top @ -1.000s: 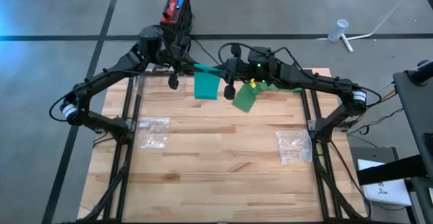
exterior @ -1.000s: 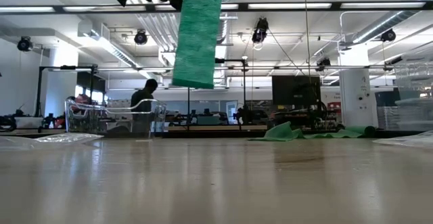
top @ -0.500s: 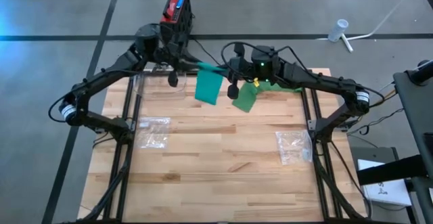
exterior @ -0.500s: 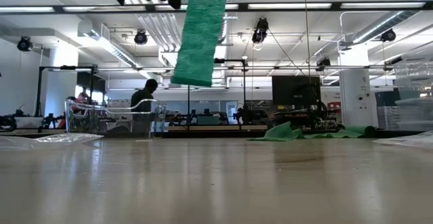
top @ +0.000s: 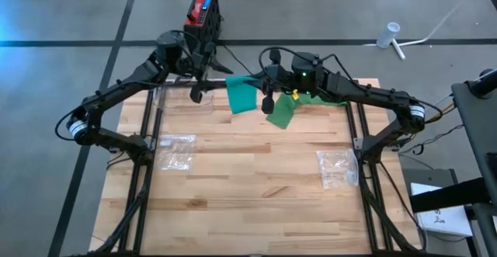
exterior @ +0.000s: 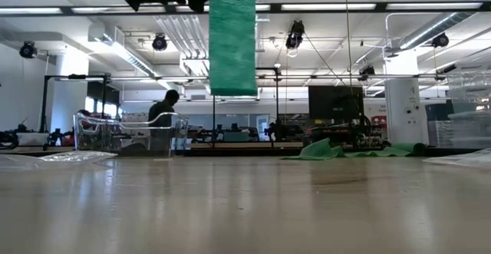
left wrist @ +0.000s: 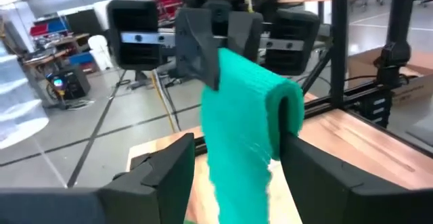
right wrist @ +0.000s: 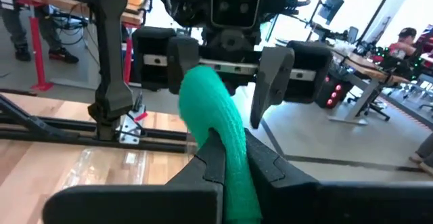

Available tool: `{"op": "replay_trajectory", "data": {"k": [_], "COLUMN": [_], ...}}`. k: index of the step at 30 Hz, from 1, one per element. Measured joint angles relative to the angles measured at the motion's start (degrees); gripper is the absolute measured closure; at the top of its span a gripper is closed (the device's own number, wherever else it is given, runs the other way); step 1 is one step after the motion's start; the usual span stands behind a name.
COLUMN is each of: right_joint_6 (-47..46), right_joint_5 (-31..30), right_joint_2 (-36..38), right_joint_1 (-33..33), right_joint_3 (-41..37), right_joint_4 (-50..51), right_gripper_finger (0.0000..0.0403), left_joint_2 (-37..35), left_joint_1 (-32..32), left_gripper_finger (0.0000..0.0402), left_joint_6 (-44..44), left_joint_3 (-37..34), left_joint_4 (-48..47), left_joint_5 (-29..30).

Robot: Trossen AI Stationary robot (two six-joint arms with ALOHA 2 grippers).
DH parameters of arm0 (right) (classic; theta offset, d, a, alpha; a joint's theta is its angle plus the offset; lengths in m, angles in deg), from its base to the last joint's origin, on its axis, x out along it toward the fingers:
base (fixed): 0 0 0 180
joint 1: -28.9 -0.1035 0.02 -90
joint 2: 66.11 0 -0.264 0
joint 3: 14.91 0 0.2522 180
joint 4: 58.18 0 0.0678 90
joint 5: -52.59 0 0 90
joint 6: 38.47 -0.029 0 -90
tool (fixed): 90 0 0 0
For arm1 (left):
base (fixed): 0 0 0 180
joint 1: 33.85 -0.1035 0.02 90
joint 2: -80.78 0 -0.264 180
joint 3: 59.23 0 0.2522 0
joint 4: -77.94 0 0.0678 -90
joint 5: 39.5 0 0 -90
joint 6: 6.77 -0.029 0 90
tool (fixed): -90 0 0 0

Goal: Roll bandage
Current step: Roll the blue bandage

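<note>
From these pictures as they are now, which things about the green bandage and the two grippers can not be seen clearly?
- Low view: the bandage's top end and both grippers are cut off by the upper edge.
- High view: where the right gripper pinches the bandage is hidden under the arm.
- Left wrist view: the left gripper's open fingers flank the strip; any contact cannot be told.
- Low view: the green heap at the table's far edge is too small to tell its connection.

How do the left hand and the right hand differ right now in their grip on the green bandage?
The right hand is shut on the green bandage, pinching its upper end; the left hand stands open, its fingers either side of the strip without clamping it. The bandage is held between the right hand's fingers, while it only hangs between the left hand's. Both hands sit raised over the table's far edge, facing each other.
</note>
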Motion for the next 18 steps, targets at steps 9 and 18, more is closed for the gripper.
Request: {"op": "replay_trajectory", "data": {"k": [9, 18], "right_joint_6": [-0.26, -2.91], "right_joint_5": [0.72, 3.03], "right_joint_2": [0.70, 0.31], "right_joint_1": [0.02, 0.02], "right_joint_3": [0.22, 0.20], "right_joint_4": [-1.62, -3.06], "right_gripper_finger": [0.0393, 0.0393], "left_joint_2": [0.15, 1.23], "left_joint_1": [0.08, 1.55], "left_gripper_finger": [0.0221, 0.0269], "left_joint_6": [-0.99, 1.25], "left_joint_3": [-0.45, -0.43], "left_joint_4": [-0.57, 4.69], "left_joint_5": [1.19, 2.75]}}
